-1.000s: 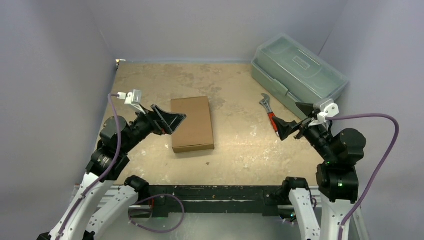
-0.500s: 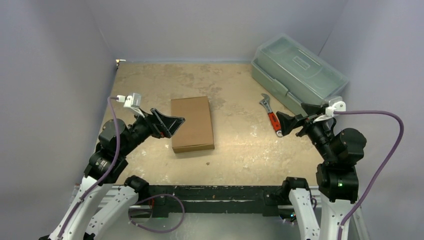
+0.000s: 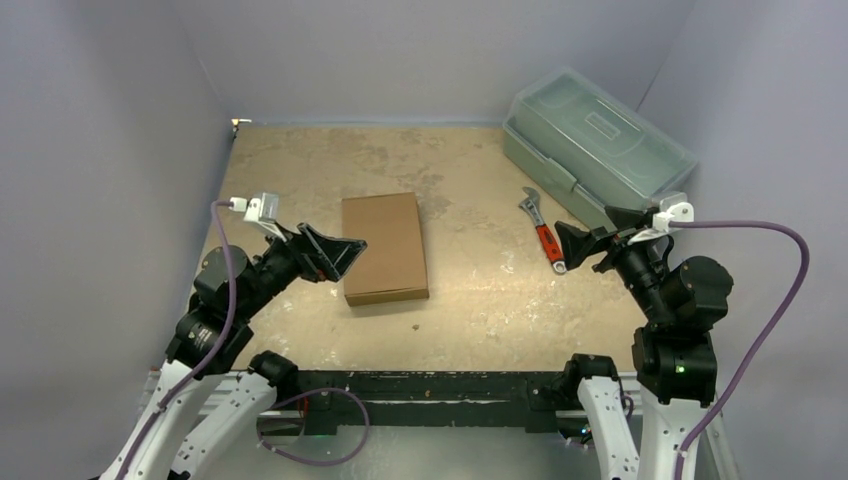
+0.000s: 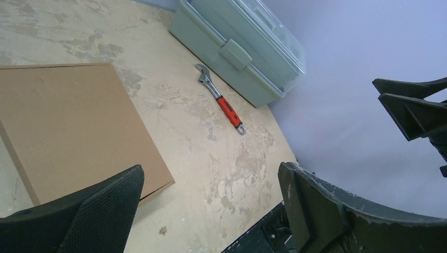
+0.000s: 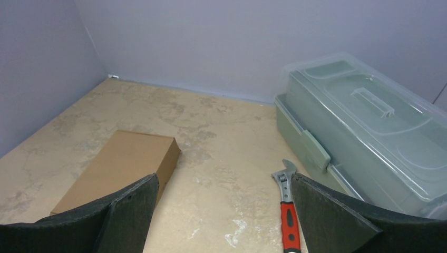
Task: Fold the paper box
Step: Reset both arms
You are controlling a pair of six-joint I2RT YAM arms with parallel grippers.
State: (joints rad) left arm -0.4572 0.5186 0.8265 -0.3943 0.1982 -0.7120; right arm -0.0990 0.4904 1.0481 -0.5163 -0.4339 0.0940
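Here the paper box [image 3: 384, 247] is smooth brown closed cardboard

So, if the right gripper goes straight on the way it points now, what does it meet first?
Probably the bare table, in the gap between the paper box and the wrench. The right gripper is open and holds nothing; depth is unclear.

We see soft, even overhead light, bright on the counter [image 3: 480, 300] between the left hand [image 3: 340, 250] and the right hand [image 3: 588, 232]. Shadows below both are faint, with no harsh glare. In the wrist views the near fingers [image 4: 100, 211] look dark and slightly soft.
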